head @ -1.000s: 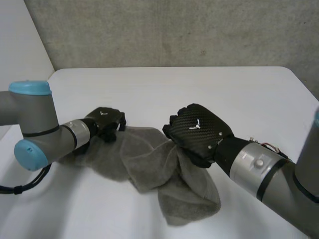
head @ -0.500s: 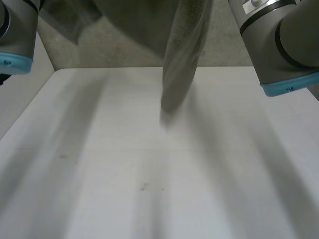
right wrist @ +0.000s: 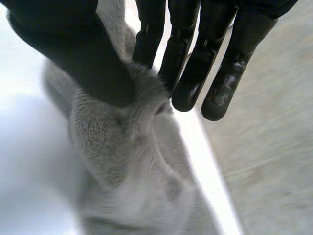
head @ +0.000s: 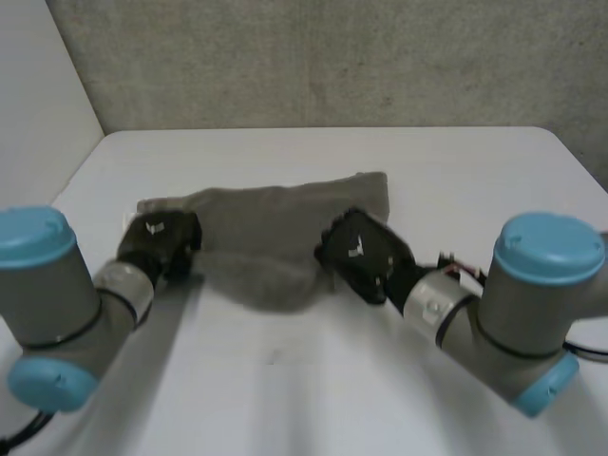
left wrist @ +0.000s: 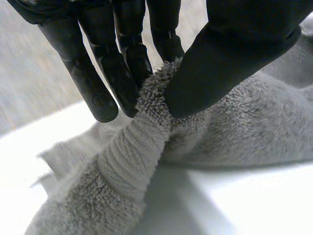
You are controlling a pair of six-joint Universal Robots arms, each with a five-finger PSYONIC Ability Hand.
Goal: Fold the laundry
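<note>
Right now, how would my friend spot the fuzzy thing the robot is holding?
Find the white table by the grey wall. On it lies a grey towel, spread between the left robot hand and the right robot hand, which both pinch its near edge. It is the only soft, fluffy thing there.

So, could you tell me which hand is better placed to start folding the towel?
Probably left: the left hand pinches the towel by its banded hem, between thumb and fingers, while the right hand holds a bunched lump.
</note>
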